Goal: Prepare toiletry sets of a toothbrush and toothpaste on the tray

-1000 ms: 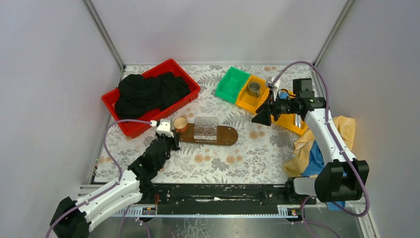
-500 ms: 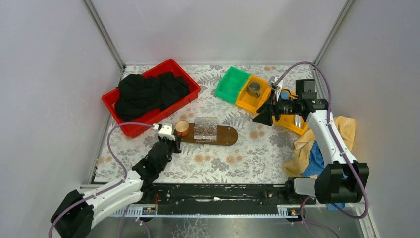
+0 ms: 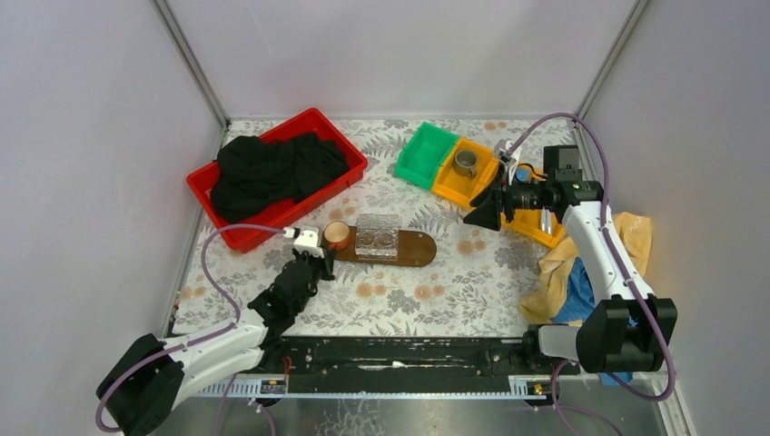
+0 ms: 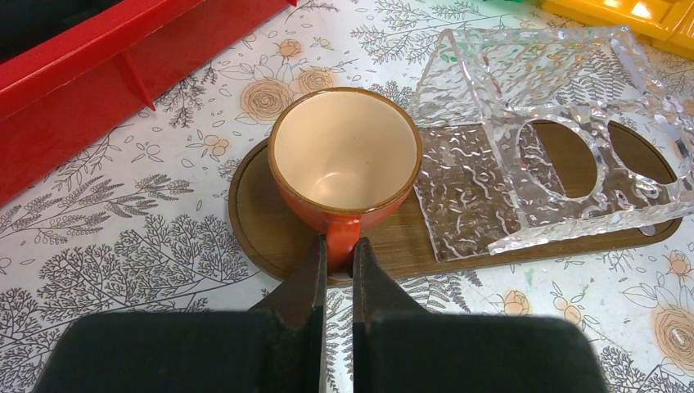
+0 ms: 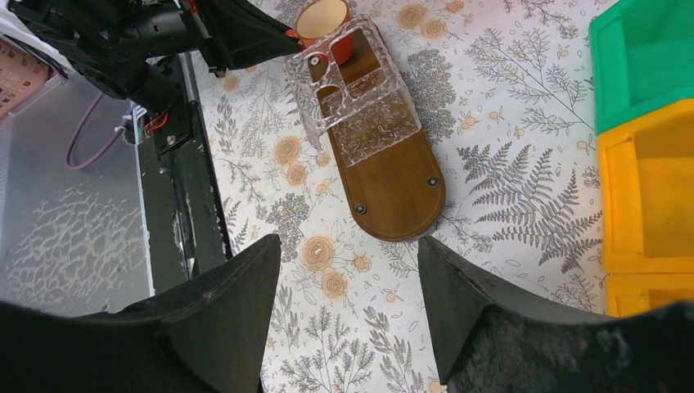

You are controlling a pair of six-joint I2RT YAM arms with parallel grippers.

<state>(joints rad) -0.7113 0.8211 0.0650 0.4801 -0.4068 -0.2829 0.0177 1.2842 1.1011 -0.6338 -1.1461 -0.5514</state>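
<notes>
On the floral table (image 3: 454, 282), left pincer (image 4: 340, 247) tight on handle of cup (image 4: 344, 155), right pincer (image 5: 348, 246) agape.

You will find the tray (image 3: 416, 247), a dark brown wooden oval, lying flat at mid-table with its long axis running left to right. Its right end is bare and shows two small screw heads. A slim pale stick in the far-right yellow bin (image 3: 538, 234) is possibly the toothbrush (image 3: 543, 220); the view there is obstructed.

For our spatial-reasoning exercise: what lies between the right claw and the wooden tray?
Nothing stands there: only flower-patterned tabletop separates the right claw from the bare end of the tray, clearest in the right wrist view.
</notes>
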